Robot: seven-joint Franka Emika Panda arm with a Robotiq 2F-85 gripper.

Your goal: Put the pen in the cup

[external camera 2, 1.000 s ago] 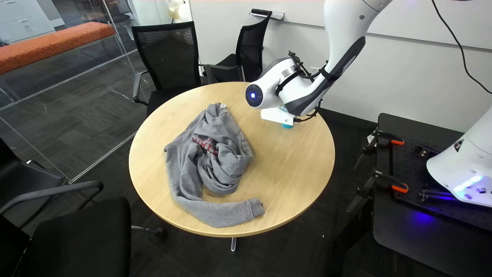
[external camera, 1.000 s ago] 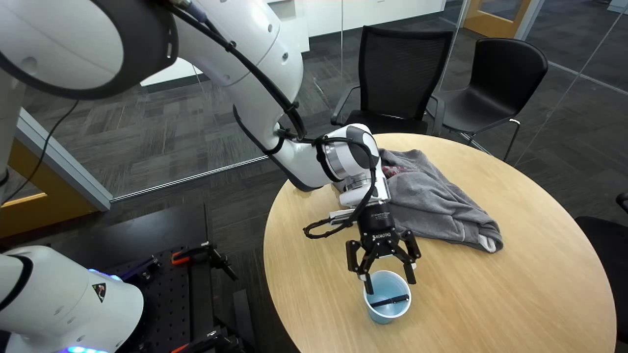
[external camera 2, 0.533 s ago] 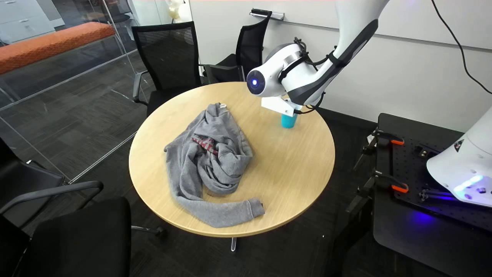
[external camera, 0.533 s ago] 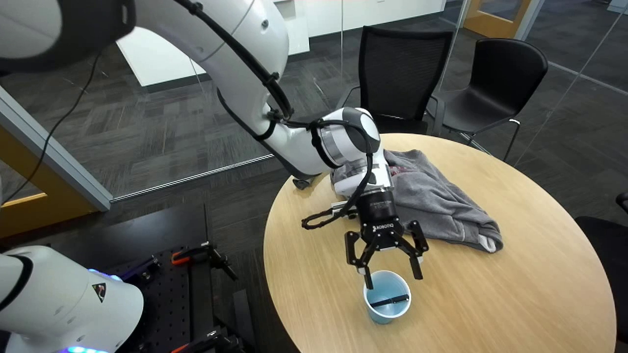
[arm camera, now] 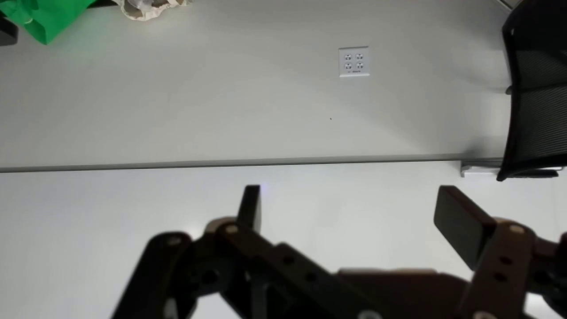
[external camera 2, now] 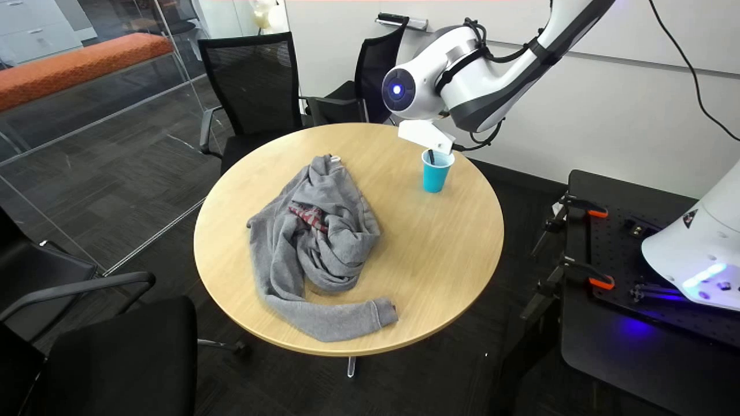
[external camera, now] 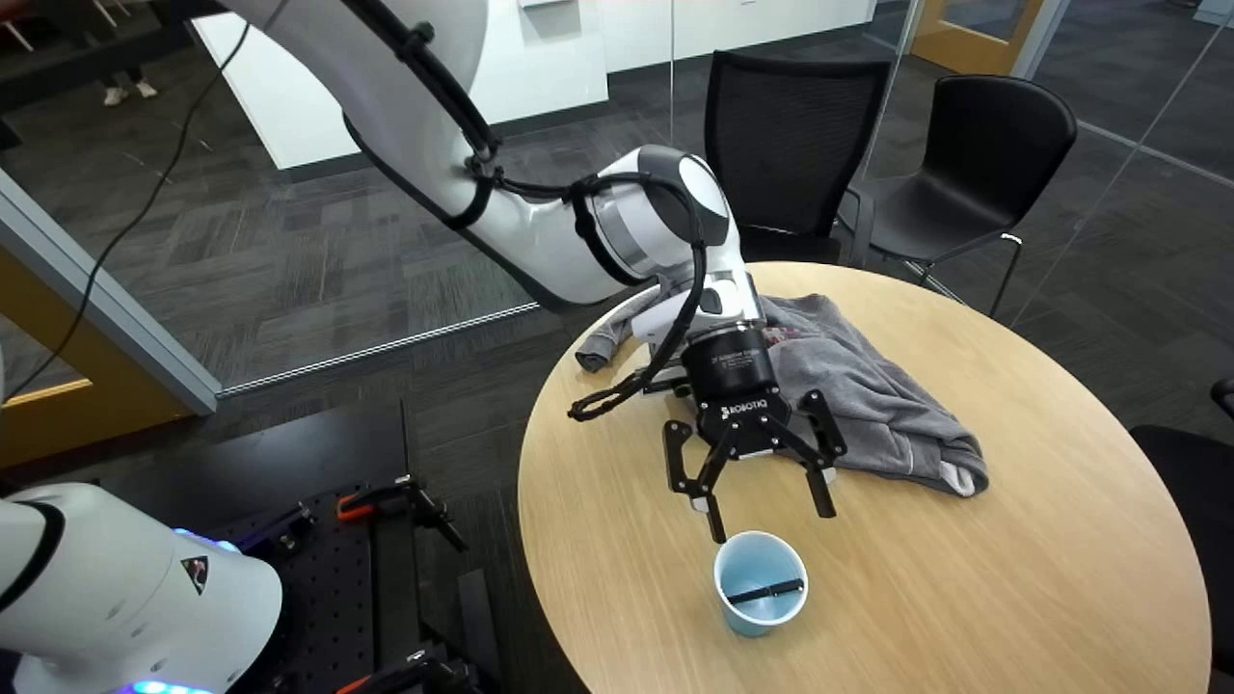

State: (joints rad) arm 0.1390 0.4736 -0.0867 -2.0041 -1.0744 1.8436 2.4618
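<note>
So, pen [external camera: 764, 591]: inside the cup [external camera 2: 435, 178], leaning at a slant, top end by the rim.
Cup: light blue, upright on the round wooden table [external camera 2: 451, 248], close to its edge.
Gripper [external camera: 772, 527]: fingers spread wide, near the cup; no fingertip is touching the rim.
Sweatshirt [external camera 2: 341, 257]: grey, all bunched up on the same table, well apart from the cup, red patterned bit [external camera 2: 309, 216] showing in the folds.
Wrist view: white outlet [arm camera: 354, 61] on the wall [arm camera: 221, 97], black mesh chair [arm camera: 538, 102] at the edge.
</note>
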